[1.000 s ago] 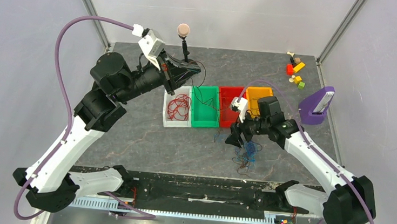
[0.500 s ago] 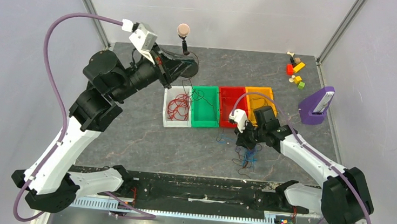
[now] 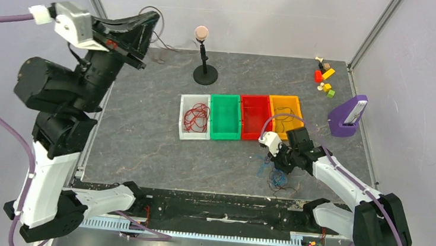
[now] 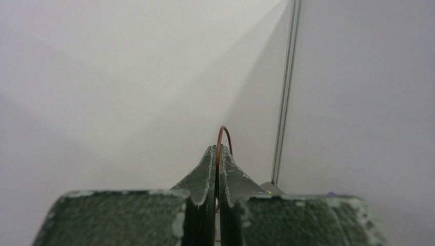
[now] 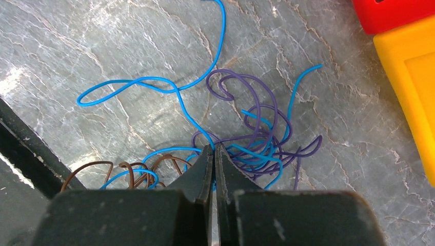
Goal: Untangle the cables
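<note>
A loose tangle of blue, purple and brown cables (image 3: pixel 275 178) lies on the table near the front right. In the right wrist view a blue cable (image 5: pixel 154 82), purple loops (image 5: pixel 256 102) and brown loops (image 5: pixel 128 168) spread around my right gripper (image 5: pixel 214 147). It is down on the tangle (image 3: pixel 276 164) and shut, with a blue strand pinched between its tips. My left gripper (image 3: pixel 153 17) is raised high at the back left, shut on a thin brown cable (image 4: pixel 223 134) that arcs over its tips and trails down behind (image 3: pixel 161 48). Red cables (image 3: pixel 195 118) lie in the white bin (image 3: pixel 182 134).
Next to the white bin stand a green bin (image 3: pixel 224 135), a red bin (image 3: pixel 253 133) and an orange bin (image 3: pixel 285 99) in a row. A microphone stand (image 3: pixel 204 74) is behind them. A purple holder (image 3: pixel 347 117) and small coloured blocks (image 3: pixel 325 79) sit at the far right.
My left arm swung up and to the left, away from the bins, carrying the brown cable. My right gripper dropped onto the tangle and shut on a blue strand.
</note>
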Motion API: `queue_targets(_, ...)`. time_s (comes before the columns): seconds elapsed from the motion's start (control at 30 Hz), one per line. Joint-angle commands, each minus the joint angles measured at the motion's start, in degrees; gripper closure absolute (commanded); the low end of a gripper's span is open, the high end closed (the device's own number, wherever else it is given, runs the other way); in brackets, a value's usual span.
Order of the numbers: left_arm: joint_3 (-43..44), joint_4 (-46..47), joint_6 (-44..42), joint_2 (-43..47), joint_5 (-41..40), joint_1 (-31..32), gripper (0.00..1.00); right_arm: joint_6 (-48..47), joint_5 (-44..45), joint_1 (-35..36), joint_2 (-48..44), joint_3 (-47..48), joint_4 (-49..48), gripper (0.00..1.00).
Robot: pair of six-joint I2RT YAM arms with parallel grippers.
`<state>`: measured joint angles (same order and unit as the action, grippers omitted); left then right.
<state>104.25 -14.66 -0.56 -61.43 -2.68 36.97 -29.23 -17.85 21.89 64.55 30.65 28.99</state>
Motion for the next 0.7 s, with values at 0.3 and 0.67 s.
queue_targets(0.3,-5.1,0.3,3.6,-1.4,13.3,-0.2,0.98,7.7,-12.5,-0.7,-4.4,18.8,3.3,0.13)
queue_targets(0.67,-18.3,8.8,8.3,-7.1,25.7,-0.1,0.98,14.1,-8.0,-2.1,-4.0,25.7,1.1,0.02)
